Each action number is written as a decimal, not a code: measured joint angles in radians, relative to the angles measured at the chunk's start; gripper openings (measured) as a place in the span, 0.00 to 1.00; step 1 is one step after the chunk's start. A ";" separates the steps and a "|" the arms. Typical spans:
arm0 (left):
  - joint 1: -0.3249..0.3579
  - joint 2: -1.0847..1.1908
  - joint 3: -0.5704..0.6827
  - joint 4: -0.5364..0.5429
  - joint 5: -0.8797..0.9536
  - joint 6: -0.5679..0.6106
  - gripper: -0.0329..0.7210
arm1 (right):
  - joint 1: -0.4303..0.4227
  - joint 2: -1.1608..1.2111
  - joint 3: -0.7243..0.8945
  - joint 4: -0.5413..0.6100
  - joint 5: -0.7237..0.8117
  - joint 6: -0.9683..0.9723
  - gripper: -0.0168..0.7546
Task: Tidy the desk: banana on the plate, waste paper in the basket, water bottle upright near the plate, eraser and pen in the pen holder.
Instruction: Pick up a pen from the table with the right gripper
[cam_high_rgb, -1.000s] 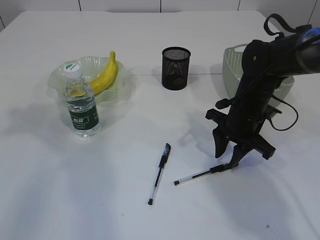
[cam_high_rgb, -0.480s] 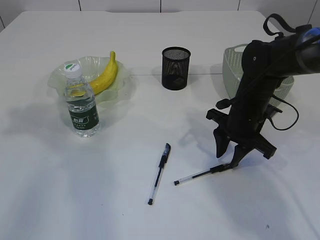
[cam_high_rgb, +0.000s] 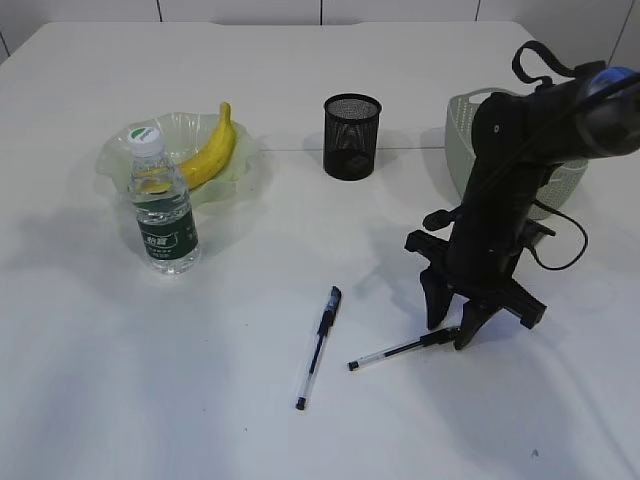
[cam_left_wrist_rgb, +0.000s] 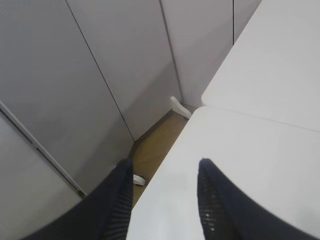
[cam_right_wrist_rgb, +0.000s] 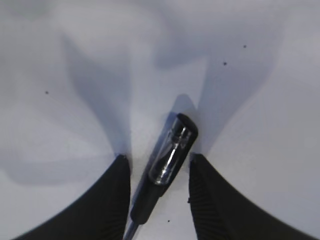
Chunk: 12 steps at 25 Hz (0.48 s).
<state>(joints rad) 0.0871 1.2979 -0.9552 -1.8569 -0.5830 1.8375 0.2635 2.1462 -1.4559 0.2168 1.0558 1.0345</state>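
My right gripper (cam_high_rgb: 452, 328) has come down since a second ago: the arm has leaned a little toward the desk's (cam_high_rgb: 300, 440) left edge, and the fingers (cam_high_rgb: 436, 305) now straddle the back end of the clear pen (cam_high_rgb: 398, 351) instead of hanging just above it. In the right wrist view that pen's (cam_right_wrist_rgb: 167, 160) dark end sits between the two fingers (cam_right_wrist_rgb: 107, 200), which stand apart on either side of it; I see a gap on both sides, so they are released, not grasping. Whether the fingertips touch the desk I can't quite tell from here.

Nothing else has moved. The black pen (cam_high_rgb: 319, 346) lies just left of the clear one, toward the desk's near edge. The banana (cam_high_rgb: 210, 150) lies in the plate (cam_high_rgb: 250, 172) near the far left of the desk, and the water bottle (cam_high_rgb: 163, 205) stands upright, right in front of the plate. The pen holder (cam_high_rgb: 352, 136) stands mid-desk toward the far edge. The basket (cam_high_rgb: 462, 135) sits by the right edge, partly behind my right arm.

My left gripper (cam_left_wrist_rgb: 165, 200) is high above the desk, near its edge (cam_left_wrist_rgb: 240, 145): its wrist view shows a grey panelled wall (cam_left_wrist_rgb: 75, 75) and a strip of floor (cam_left_wrist_rgb: 155, 145). Its fingers (cam_left_wrist_rgb: 117, 205) are parted with nothing between them.
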 joint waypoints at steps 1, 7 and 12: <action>0.000 0.000 0.000 0.000 0.000 0.000 0.44 | 0.002 0.003 0.000 0.002 0.001 0.000 0.41; 0.000 0.000 0.000 0.000 -0.001 0.000 0.42 | 0.012 0.011 -0.002 0.012 0.005 0.000 0.41; 0.000 0.000 0.000 0.000 -0.011 0.000 0.40 | 0.014 0.012 -0.002 0.015 0.006 0.000 0.41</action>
<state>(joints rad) 0.0871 1.2979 -0.9552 -1.8569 -0.5939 1.8375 0.2776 2.1585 -1.4577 0.2315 1.0618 1.0345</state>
